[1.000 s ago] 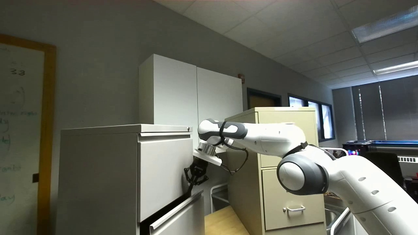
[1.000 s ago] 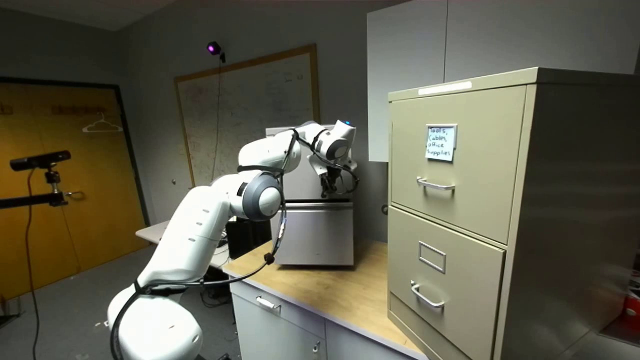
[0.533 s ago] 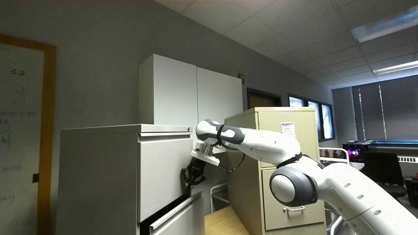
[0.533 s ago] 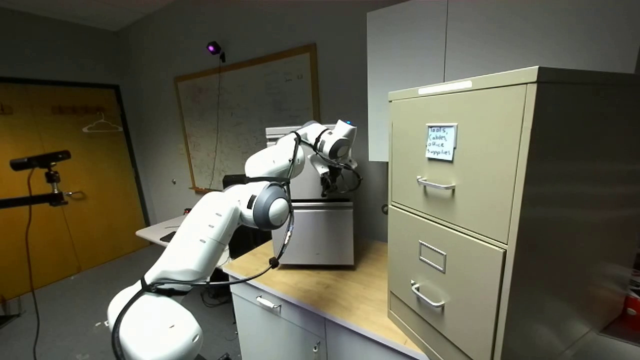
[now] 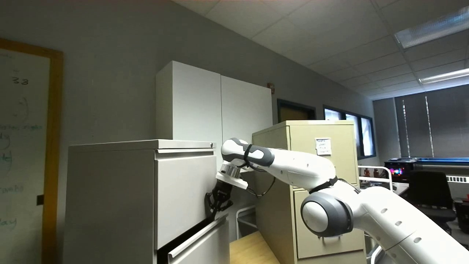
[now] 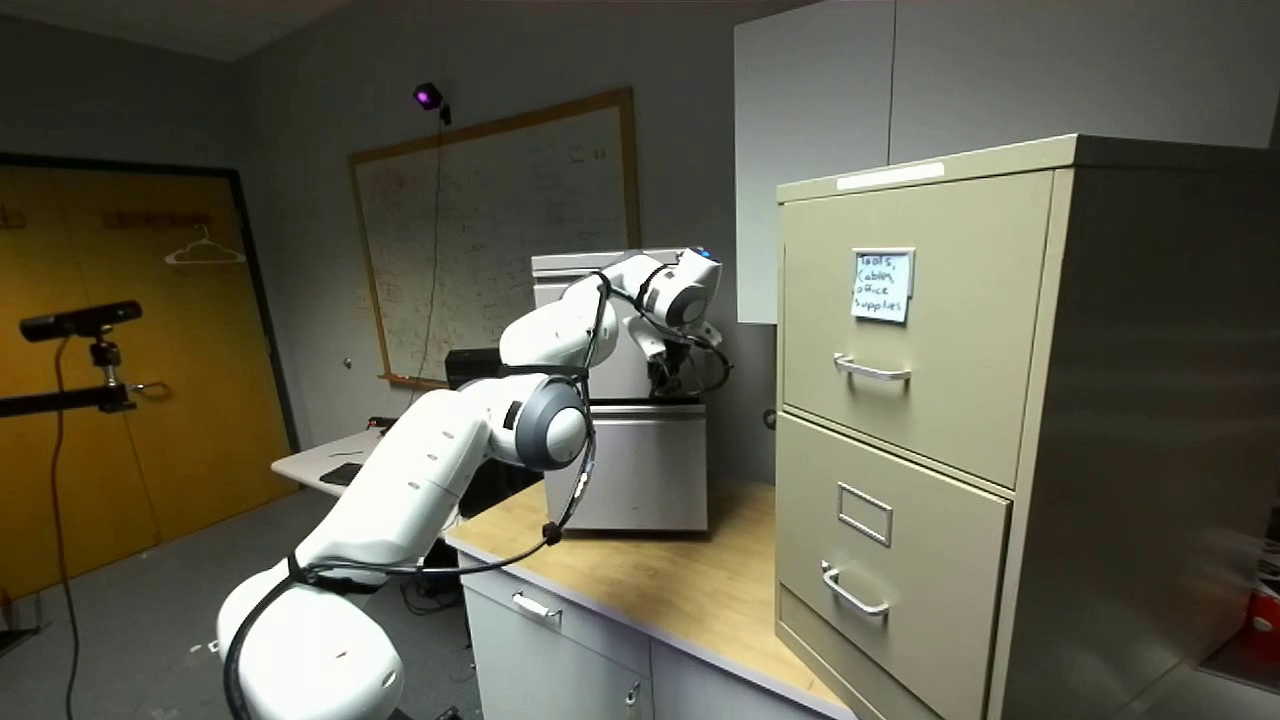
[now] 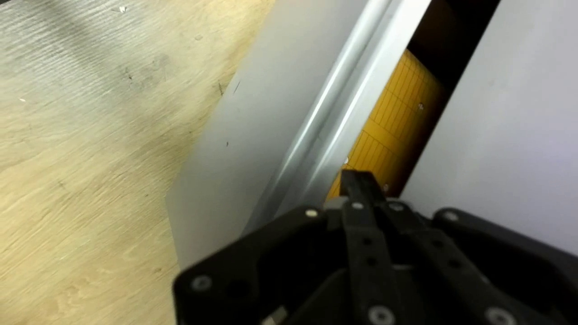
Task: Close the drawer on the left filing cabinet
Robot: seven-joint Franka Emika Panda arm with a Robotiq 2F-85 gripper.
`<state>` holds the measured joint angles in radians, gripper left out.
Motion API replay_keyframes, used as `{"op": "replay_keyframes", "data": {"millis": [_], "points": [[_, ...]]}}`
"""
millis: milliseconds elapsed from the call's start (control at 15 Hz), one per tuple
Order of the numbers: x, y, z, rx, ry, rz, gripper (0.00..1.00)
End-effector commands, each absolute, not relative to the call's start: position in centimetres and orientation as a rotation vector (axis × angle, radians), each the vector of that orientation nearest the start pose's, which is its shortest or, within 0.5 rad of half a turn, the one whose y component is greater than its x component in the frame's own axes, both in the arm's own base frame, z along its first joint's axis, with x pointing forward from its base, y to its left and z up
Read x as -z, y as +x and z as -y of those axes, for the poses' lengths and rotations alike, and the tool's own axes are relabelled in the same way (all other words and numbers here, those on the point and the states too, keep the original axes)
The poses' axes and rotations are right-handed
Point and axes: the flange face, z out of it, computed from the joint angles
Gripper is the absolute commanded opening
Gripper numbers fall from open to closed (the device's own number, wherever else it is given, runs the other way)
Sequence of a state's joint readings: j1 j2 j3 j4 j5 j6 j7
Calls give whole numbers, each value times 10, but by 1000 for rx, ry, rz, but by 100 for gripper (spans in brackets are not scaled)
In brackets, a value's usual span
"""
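- Found wide light-grey metal drawer [image 7: 235,149] ajar, yellow inside, in matching boxy cabinet [image 5: 110,201].
- Saw black gripper [image 7: 360,183] with clenched fingers at drawer edge.
- Noted pale wood-grain countertop [image 6: 660,590], wood-framed whiteboard [image 6: 500,230].

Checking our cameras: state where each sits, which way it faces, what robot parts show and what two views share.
An exterior view: off a front corner of the left filing cabinet, looking across its front; arm and gripper show.
An exterior view: apparently behind the arm, facing the same front, beige cabinet close at right; arm and gripper show.
Wrist view: mounted behind the gripper, looking down at the open drawer; only the gripper shows.
Both exterior views share the arm, drawer and both cabinets.
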<state>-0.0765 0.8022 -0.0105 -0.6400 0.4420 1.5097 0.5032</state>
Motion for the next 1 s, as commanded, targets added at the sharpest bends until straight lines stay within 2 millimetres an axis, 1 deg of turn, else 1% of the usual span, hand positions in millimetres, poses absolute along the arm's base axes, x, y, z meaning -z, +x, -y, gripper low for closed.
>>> {"op": "replay_keyframes", "data": {"millis": [0, 200, 267, 400, 467, 533, 600, 733, 800, 933], "points": [[-549, 747, 28, -11, -2576, -803, 0], [-576, 738, 54, 66, -2565, -858, 0], [-585, 734, 66, 93, -2565, -891, 0], [-595, 725, 88, 99, -2551, -955, 0], [-594, 720, 99, 74, -2541, -996, 0], [-592, 718, 106, 50, -2539, -1029, 0], [-585, 716, 112, 14, -2539, -1064, 0], [-566, 716, 117, -69, -2525, -1104, 0], [-556, 717, 116, -109, -2514, -1113, 0], [-535, 721, 105, -187, -2496, -1108, 0]]}}
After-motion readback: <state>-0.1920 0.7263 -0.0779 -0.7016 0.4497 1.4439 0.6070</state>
